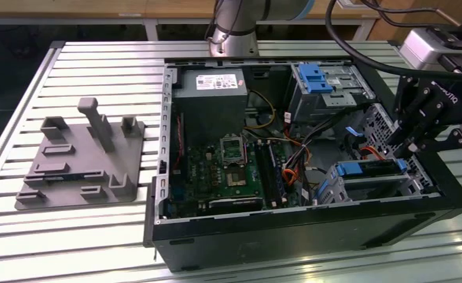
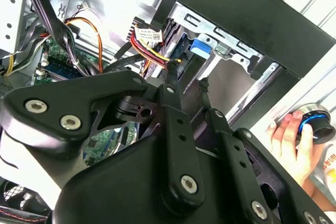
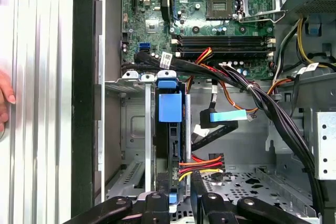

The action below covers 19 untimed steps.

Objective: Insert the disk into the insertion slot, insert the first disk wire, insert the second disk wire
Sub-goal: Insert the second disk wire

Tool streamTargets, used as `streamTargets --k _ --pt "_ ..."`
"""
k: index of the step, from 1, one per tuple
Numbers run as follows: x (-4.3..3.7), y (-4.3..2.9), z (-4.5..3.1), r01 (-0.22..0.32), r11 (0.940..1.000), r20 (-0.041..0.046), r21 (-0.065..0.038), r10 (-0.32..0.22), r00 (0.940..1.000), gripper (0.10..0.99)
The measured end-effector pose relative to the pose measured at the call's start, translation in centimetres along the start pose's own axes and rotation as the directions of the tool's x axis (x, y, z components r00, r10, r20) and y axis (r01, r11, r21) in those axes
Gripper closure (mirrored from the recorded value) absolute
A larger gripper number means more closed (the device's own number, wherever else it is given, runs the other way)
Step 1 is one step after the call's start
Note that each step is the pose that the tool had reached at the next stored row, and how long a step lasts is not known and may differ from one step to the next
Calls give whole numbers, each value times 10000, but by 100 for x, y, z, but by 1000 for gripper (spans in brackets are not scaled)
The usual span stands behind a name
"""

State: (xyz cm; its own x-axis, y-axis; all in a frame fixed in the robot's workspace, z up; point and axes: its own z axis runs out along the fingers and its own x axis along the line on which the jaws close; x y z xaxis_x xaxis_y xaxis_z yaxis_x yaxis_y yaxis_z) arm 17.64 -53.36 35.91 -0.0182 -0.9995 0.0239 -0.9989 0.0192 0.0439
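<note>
The disk [image 1: 370, 169], a drive in a blue caddy, sits inside the insertion slot [image 1: 349, 190], a silver perforated cage at the case's near corner on the exterior view's right. The first wrist view shows the disk edge-on [image 3: 170, 145] in the cage [image 3: 131, 129]. A red, yellow and black disk wire [image 3: 202, 163] runs to the disk's end, where my gripper [image 3: 181, 190] is part open above its plug. In the second wrist view the same wire [image 2: 149, 43] ends at my gripper [image 2: 187, 76]. My gripper [image 1: 404, 158] hangs just above the disk. A blue-tipped wire [image 3: 228, 115] lies loose beside the disk.
The open black case holds a motherboard [image 1: 235, 171], a power supply [image 1: 211, 88] and a taller cage with a blue latch [image 1: 322, 79]. Cable bundles [image 3: 273, 114] cross near the slot. A grey fixture [image 1: 82, 159] lies on the slatted table. A person's hand [image 2: 286, 140] rests outside the case wall.
</note>
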Motion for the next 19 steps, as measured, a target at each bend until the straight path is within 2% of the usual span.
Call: streamTargets --k 19 --pt "0 2 -35 0 10000 0 2 0 10000 784"
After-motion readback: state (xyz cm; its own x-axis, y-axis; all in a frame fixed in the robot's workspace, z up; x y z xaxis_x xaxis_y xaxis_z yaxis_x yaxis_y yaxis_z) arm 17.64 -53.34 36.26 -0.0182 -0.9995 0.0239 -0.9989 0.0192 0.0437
